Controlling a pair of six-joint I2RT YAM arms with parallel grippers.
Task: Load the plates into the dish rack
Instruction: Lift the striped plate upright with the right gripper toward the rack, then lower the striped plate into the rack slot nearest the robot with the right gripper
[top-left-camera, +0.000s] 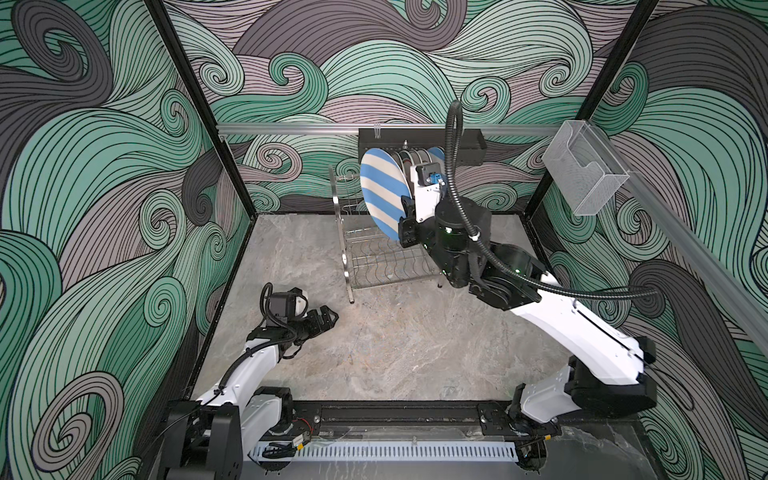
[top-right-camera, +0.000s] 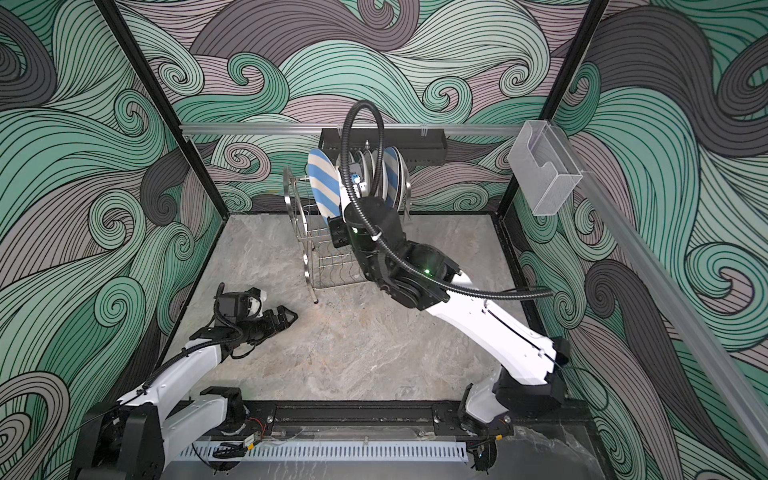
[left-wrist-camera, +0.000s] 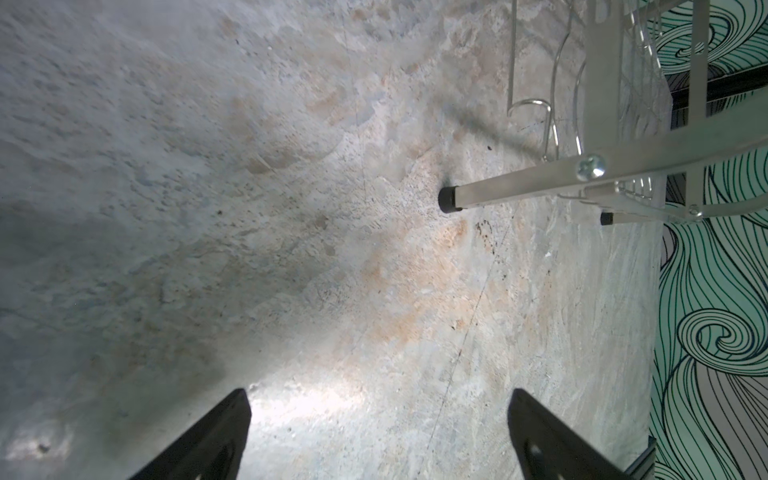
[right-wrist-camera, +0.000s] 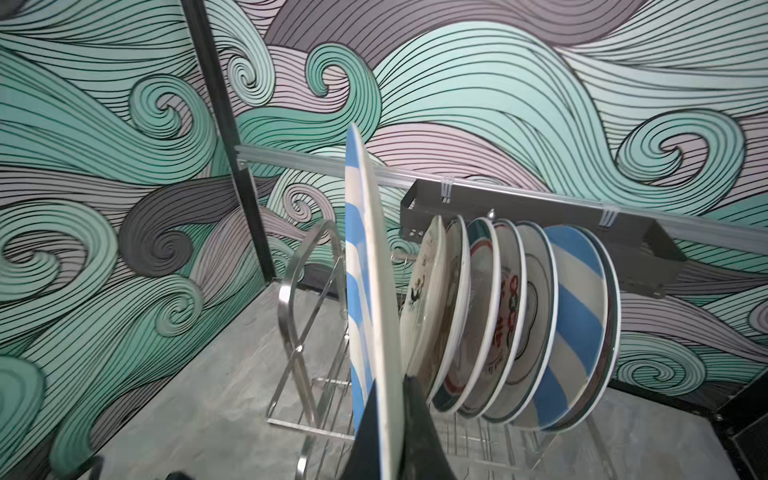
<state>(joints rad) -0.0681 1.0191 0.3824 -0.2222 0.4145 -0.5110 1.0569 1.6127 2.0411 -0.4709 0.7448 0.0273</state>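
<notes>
Right gripper (right-wrist-camera: 390, 388) pinches upright blue-and-white striped round plate (right-wrist-camera: 363, 257), parallel beside racked plates (right-wrist-camera: 503, 316), above shiny steel wire dish rack (right-wrist-camera: 286, 293) free slots.

Bright even light, edges warped, perhaps soft

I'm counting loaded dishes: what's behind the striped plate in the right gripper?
A row of plates standing in the rack, the second farthest striped too. The held plate hides part of the nearest one.
</notes>
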